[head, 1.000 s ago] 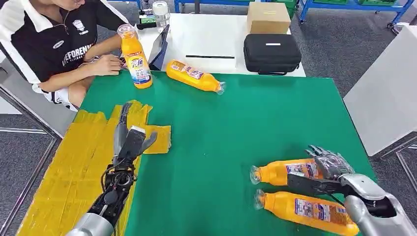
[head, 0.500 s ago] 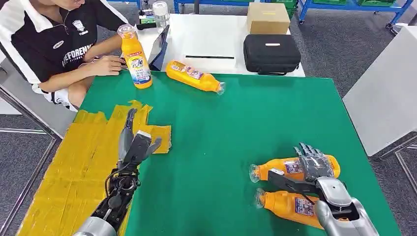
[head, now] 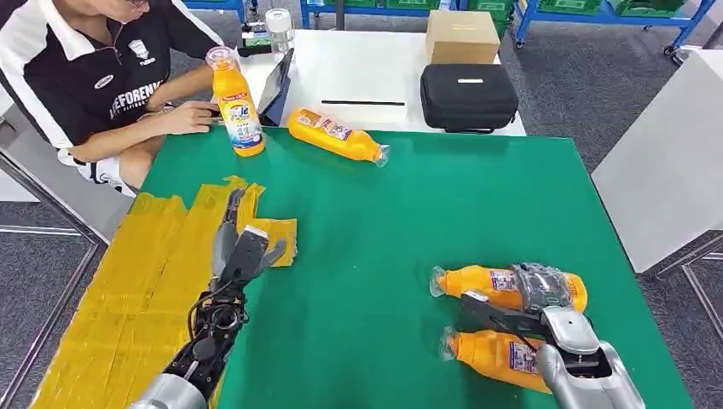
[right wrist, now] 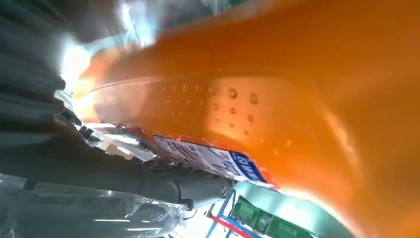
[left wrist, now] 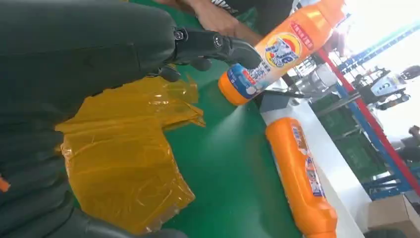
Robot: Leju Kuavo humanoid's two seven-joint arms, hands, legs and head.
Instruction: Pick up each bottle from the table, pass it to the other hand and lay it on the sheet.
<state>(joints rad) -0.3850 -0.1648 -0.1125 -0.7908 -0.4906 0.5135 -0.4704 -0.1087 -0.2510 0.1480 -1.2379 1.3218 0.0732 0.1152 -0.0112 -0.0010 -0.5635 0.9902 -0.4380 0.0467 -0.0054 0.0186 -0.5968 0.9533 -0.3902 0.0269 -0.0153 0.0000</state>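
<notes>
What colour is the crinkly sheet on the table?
The sheet is yellow, a see-through amber up close; the head view shows it best, on the green table.

Left hand: my left hand (head: 241, 253) hovers flat, fingers spread apart, over the counter (head: 409, 213).
Right hand: my right hand (head: 539, 290) wraps a bottle (head: 477, 281).

Grey carpet floor (head: 563, 102), white table (head: 358, 72) behind, blue shelving frames (head: 597, 17) along the far edge.
</notes>
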